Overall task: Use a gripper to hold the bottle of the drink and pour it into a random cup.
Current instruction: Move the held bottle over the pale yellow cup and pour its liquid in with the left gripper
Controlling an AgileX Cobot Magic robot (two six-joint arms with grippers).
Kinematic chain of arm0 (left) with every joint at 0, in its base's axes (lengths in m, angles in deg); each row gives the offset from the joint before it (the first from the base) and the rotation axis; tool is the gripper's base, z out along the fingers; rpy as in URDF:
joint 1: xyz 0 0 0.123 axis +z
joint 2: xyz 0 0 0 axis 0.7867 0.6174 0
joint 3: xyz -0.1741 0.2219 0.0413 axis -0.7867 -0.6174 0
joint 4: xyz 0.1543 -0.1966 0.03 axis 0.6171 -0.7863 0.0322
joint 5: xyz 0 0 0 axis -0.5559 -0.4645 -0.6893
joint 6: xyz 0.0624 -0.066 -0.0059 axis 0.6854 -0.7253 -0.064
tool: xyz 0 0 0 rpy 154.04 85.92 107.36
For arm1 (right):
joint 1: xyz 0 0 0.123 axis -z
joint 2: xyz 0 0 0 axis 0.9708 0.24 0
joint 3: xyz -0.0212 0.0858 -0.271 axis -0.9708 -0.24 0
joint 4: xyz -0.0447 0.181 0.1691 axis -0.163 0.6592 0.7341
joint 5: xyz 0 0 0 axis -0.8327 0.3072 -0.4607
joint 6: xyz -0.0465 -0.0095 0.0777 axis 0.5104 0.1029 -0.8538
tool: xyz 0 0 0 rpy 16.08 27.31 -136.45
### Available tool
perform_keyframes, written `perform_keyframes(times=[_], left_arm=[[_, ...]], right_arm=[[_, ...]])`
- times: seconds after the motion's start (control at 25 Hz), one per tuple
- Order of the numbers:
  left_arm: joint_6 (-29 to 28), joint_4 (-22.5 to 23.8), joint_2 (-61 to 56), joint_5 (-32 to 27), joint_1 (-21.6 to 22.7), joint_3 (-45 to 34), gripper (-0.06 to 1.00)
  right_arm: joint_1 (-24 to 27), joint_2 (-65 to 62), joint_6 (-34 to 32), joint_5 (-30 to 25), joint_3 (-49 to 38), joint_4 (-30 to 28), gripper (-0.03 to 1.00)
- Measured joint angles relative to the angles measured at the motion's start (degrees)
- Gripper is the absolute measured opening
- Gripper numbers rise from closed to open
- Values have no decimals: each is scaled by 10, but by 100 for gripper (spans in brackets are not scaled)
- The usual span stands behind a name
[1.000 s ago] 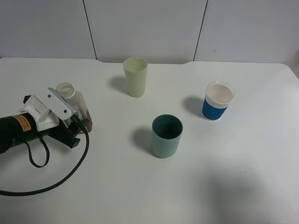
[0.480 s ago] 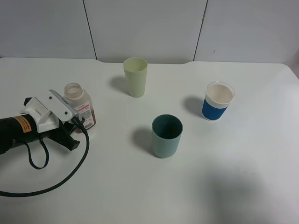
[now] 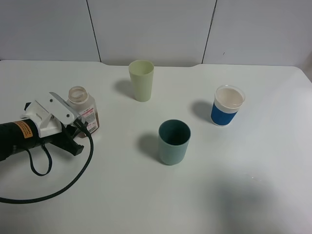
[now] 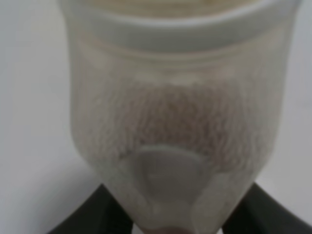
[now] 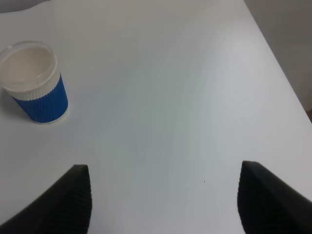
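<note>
– At the left side of the white table point(image 3: 243, 195), what stage does this show?

– An early one. The bottle point(image 3: 84, 111) stands upright on the tabletop with its mouth uncapped, well apart from all three cups. The drink point(image 4: 190, 122), reddish-brown, sits in the bottle's lower part. None of it shows in the yellow-green cup point(image 3: 141, 80) at the back, though the high camera sees little of that cup's inside. The grasp looks made. Lifting, carrying and tipping are all left to do.

– And the pincer?

– The left gripper point(image 3: 78, 126) comes in low from the side, its dark jaws closed partway around the bottle's lower body. On the wrist camera the bottle fills the frame, with a dark finger point(image 4: 97, 219) against each side of its base and no gap to be seen. I read that as a clasp on the bottle. Whether the base rests on the table or is barely off it, I cannot tell.

– The other arm?

– The right gripper point(image 5: 163, 168) is spread wide over bare tabletop and holds nothing. The blue cup point(image 5: 34, 83) stands off to one side of it.

– Anything in the way?

– By my judgement, no. The teal cup point(image 3: 174, 141) stands nearer the camera, off the line from the bottle to the yellow-green cup.
</note>
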Motion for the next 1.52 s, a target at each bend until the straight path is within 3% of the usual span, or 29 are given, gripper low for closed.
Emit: perform_keyframes(times=[0.68,1.52], left_arm=[[-32,0,0,2,0,0,37],[-178,-7,-1,19,0,0,37]], right_arm=[[0,0,0,0,0,0,63],[0,0,0,0,0,0,63]])
